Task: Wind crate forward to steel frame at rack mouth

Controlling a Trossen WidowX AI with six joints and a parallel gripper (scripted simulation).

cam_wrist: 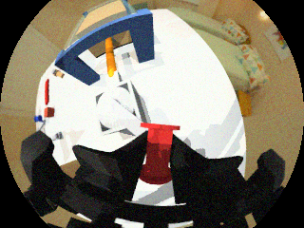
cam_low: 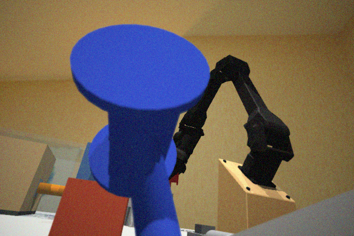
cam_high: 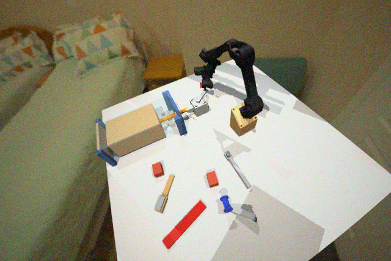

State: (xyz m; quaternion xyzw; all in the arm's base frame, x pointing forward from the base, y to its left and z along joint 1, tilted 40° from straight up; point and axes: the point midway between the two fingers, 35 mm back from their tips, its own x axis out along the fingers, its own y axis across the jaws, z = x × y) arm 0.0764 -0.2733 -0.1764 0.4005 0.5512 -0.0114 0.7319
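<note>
The tan crate sits flat in the clear-panelled cubby. Its front stands back from the blue steel frame, with a gap between. An orange rod-like piece runs from the crate through the frame toward the winch. The grey winch stands before the frame. The winch handle's grey arm reaches from the winch top to its red grip. My gripper is shut on the red grip, above and beside the winch. The square key's seating is hidden.
A ratchet wrench, two red blocks, a wooden-handled brush-like tool, a red bar and a blue-knobbed tool lie on the bench. The arm's wooden base stands to the right of the winch in the top view.
</note>
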